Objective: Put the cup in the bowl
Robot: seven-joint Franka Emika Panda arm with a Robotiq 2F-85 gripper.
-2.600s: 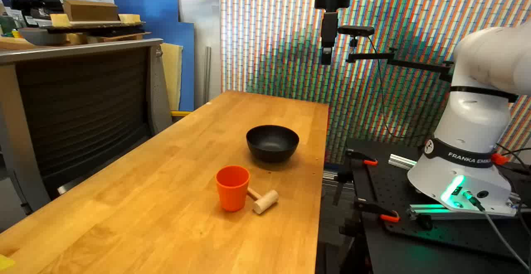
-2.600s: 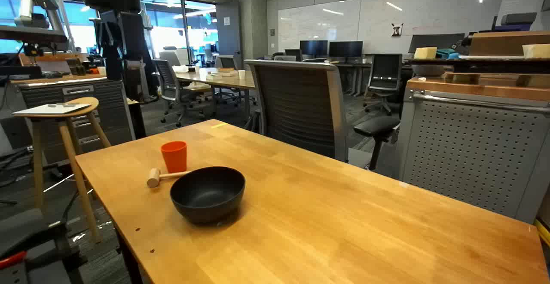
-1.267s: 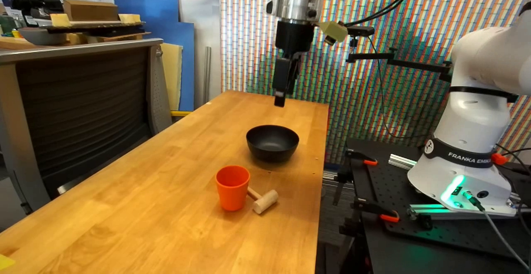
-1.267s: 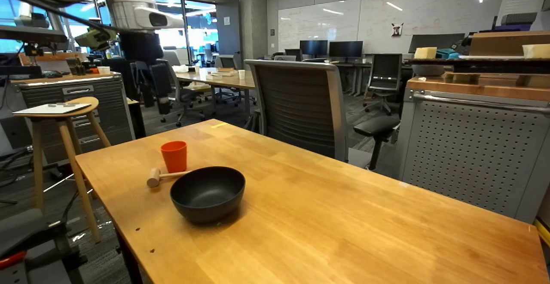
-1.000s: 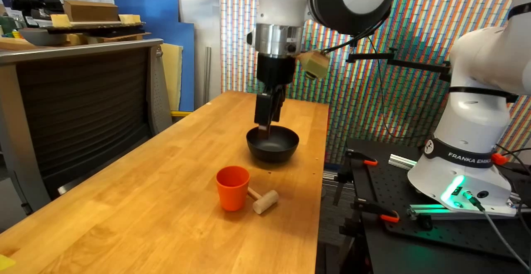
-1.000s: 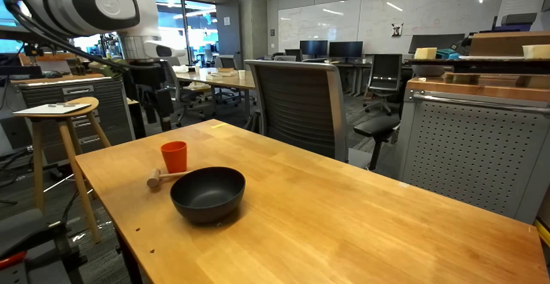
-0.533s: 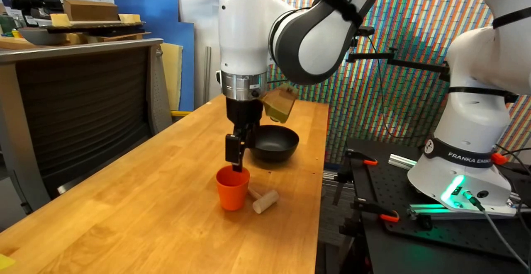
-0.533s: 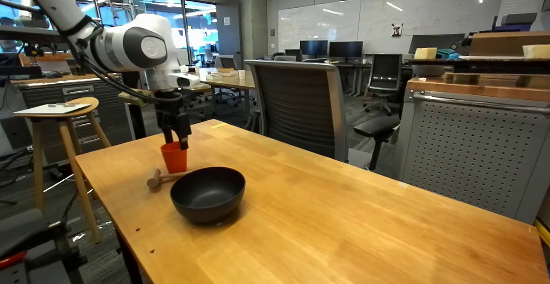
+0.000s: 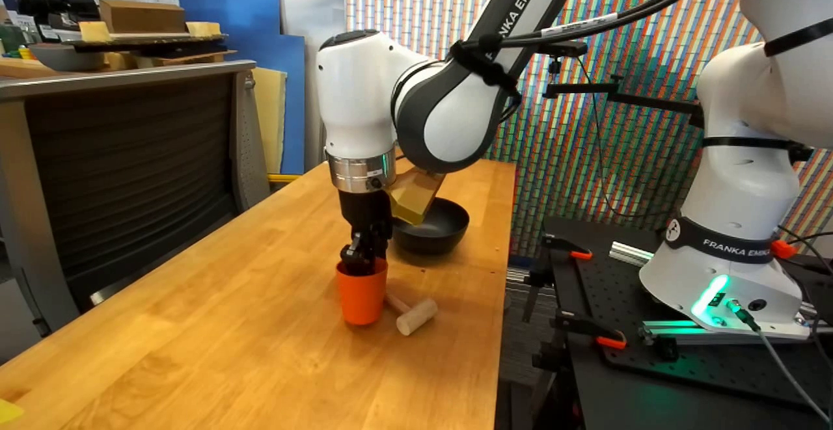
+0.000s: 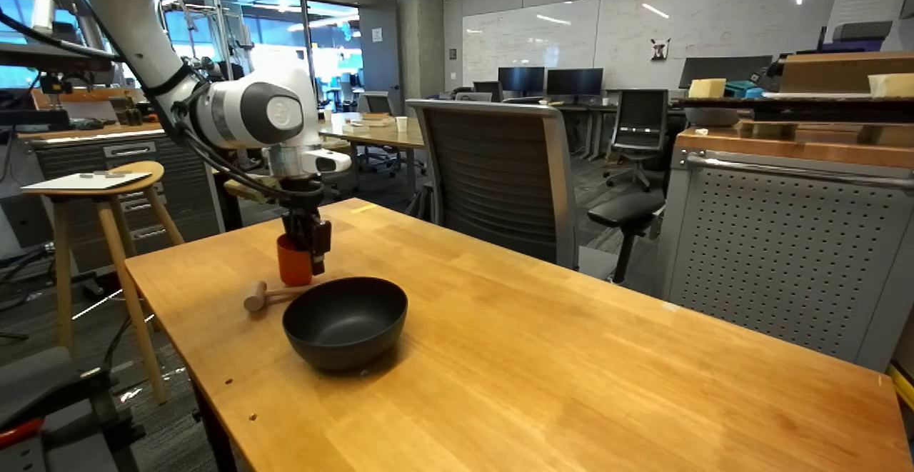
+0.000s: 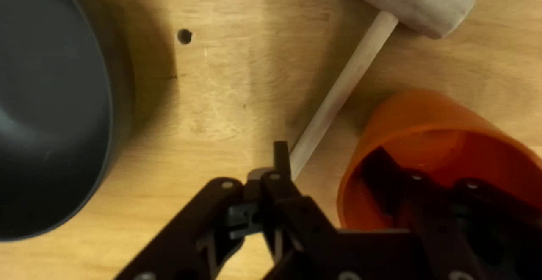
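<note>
The gripper [image 11: 330, 155] straddles the wall of the cup [image 9: 362, 300], one finger taking up part of its mouth, a gap beside the other. In the wrist view, the handle of the mallet [image 11: 381, 28] crosses below that gap. Bare desk [image 11: 216, 102] separates mallet and bowl [image 10: 346, 325]. A chair [image 10: 493, 186] lines one long side.

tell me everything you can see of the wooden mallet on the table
The mallet looks like plain, pale wood: a stubby cylindrical head on a thin, straight handle. It lies on the table beside the cup and near the bowl. In the wrist view its visible part touches neither, and the handle's far end is hidden behind the end effector.
</note>
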